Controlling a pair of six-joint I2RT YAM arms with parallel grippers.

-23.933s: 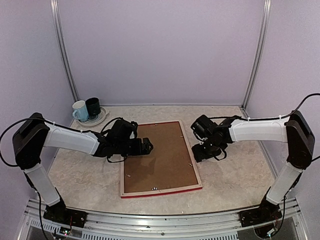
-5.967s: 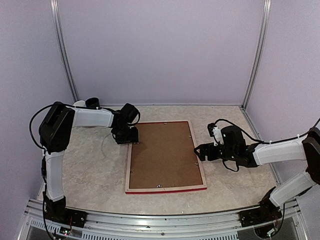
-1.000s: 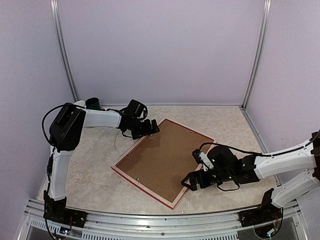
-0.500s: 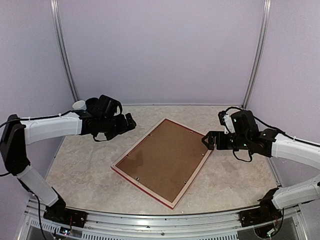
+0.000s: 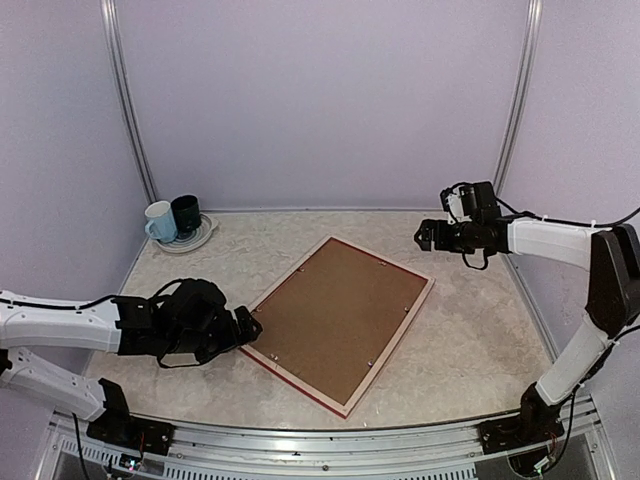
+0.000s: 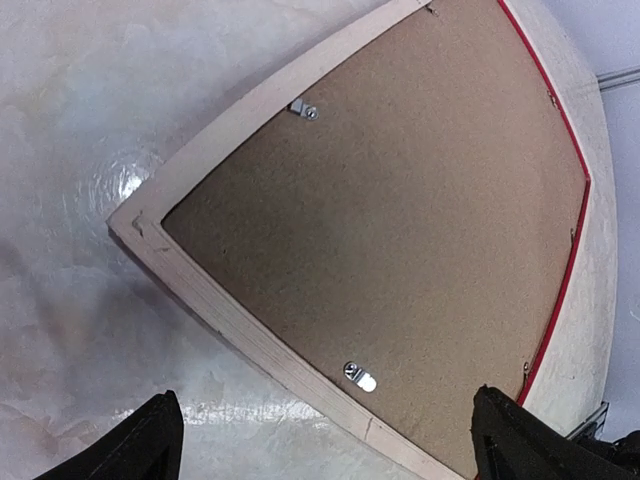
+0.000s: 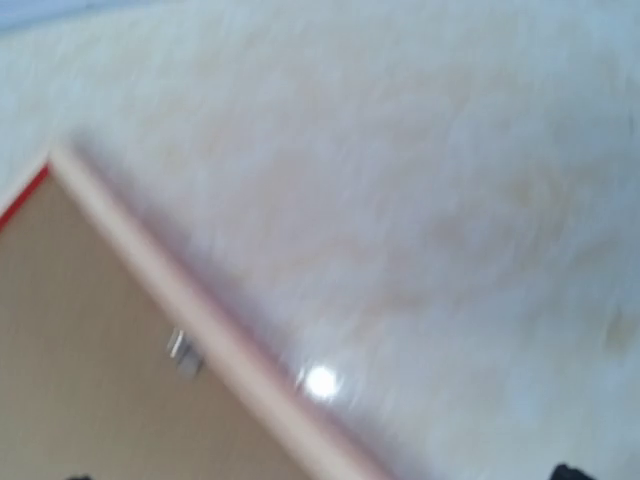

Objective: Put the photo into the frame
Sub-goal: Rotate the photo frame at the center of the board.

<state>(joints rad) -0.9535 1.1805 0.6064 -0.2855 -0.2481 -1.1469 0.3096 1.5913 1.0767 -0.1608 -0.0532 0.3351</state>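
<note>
The frame [image 6: 225, 147] lies face down and askew in the middle of the marbled table [image 5: 470, 340], its brown backing board [image 5: 335, 320] turned up and a thin red line showing along its near edges. The left gripper [image 5: 243, 327] sits low at the frame's left corner, jaws spread wide and holding nothing. The right gripper [image 5: 424, 236] hangs near the far right corner, apart from the wood, its jaws likewise wide and empty. Two mugs [image 5: 172, 218] stand on a plate [image 5: 203, 238] in the far left corner.
</note>
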